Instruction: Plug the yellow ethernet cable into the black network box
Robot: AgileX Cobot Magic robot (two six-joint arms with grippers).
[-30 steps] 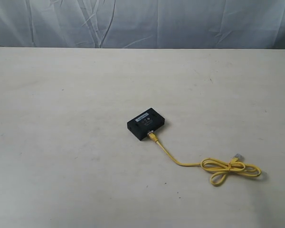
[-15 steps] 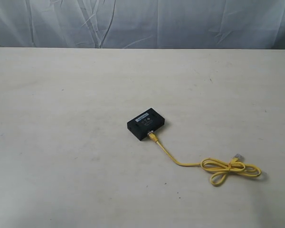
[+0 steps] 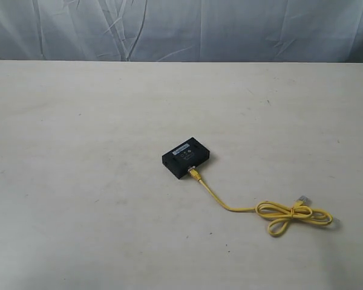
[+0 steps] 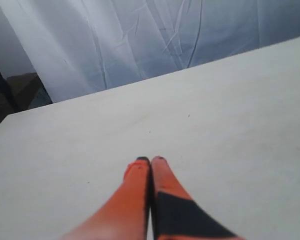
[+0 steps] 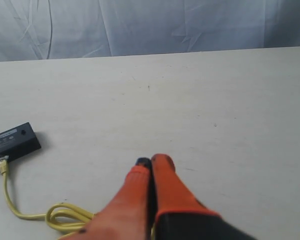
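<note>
— On the pale table [image 3: 78, 121], what do you count?
— One black network box [image 3: 186, 156] near the middle and one yellow ethernet cable [image 3: 293, 209]. One plug seems seated in the box's near face, and the knotted loop lies off to the right.
— And the grippers?
— Two. The left gripper [image 4: 150, 160] is pinched closed on nothing, over bare tabletop. The right gripper [image 5: 151, 161] is likewise closed and empty, near the loop.
— Room?
— Open tabletop all round the box; the far edge meets a grey curtain [image 3: 181, 30].
</note>
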